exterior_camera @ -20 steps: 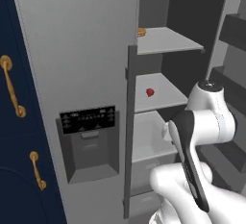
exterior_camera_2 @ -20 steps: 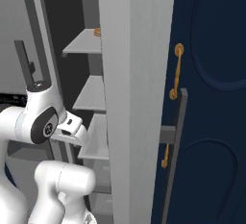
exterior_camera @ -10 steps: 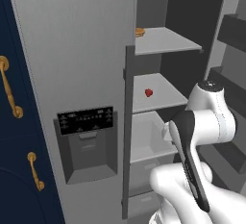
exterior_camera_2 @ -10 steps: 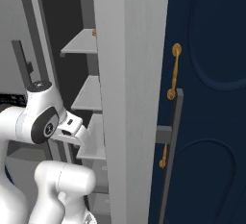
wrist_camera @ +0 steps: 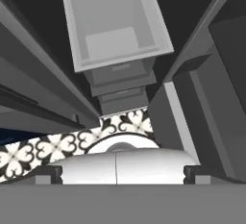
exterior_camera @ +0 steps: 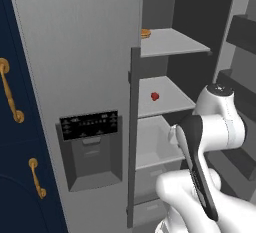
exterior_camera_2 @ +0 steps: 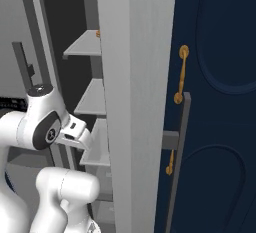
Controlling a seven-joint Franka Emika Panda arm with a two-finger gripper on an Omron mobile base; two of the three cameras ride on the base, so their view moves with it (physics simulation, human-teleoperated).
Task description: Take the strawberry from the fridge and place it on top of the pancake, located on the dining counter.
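Here, the tall grey fridge (exterior_camera: 85, 77) stands with its right side open, showing pale shelves and an open drawer (wrist_camera: 115, 21) below them. The white arm (exterior_camera: 215, 127) is bent in front of the opening, its gripper (wrist_camera: 117, 170) released, fingertips wide apart and pointing down toward the drawer and floor, holding nothing. The strawberry (exterior_camera: 155, 96) sits alone on the middle shelf, above the hand. It looks tiny, light, soft and easily bruised; a gentle pinch across its widest part seems best.
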